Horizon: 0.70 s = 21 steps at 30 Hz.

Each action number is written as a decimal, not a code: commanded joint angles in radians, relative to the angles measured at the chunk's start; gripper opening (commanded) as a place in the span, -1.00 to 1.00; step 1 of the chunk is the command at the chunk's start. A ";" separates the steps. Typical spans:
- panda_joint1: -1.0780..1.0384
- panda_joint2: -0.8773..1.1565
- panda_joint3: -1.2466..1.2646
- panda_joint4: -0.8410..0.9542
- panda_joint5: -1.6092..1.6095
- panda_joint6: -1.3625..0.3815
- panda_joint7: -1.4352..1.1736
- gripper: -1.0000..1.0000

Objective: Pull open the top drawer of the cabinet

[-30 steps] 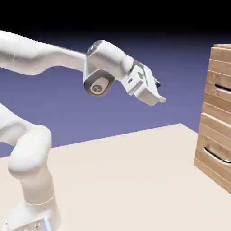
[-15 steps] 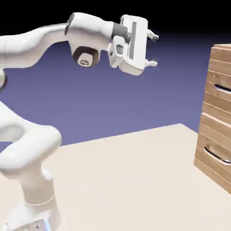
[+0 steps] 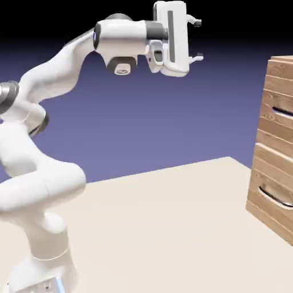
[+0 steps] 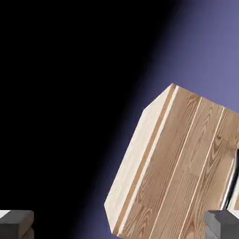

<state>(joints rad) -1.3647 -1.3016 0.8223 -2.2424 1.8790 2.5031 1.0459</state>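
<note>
The cabinet (image 3: 273,150) of light-brown planks stands at the exterior view's right edge, cut off by the frame. Its top drawer (image 3: 273,121) sits flush, with a silver handle (image 3: 283,111) on its front. My gripper (image 3: 198,39) hangs high in the air, well left of the cabinet and above its top, open, fingers pointing right toward it with nothing between them. In the hand view the cabinet (image 4: 177,172) appears rolled at the lower right, a thin handle sliver (image 4: 231,179) at the right edge. Both grey fingertips (image 4: 17,224) show far apart at the bottom.
The lower drawer's silver handle (image 3: 274,198) shows near the cabinet's base. The cream table (image 3: 160,229) stretches between the robot's base and the cabinet. Dark backdrop fills the hand view's left half.
The hand has risen and swung from pointing downward to pointing level at the cabinet. It has also shifted slightly left. The jaws stayed open and the drawers have not moved.
</note>
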 commanded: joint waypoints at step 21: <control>-0.669 -0.356 0.400 0.276 0.913 -0.259 0.148 0.00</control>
<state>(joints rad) -2.0338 -1.6572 1.2220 -1.9666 2.7923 2.2437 1.1941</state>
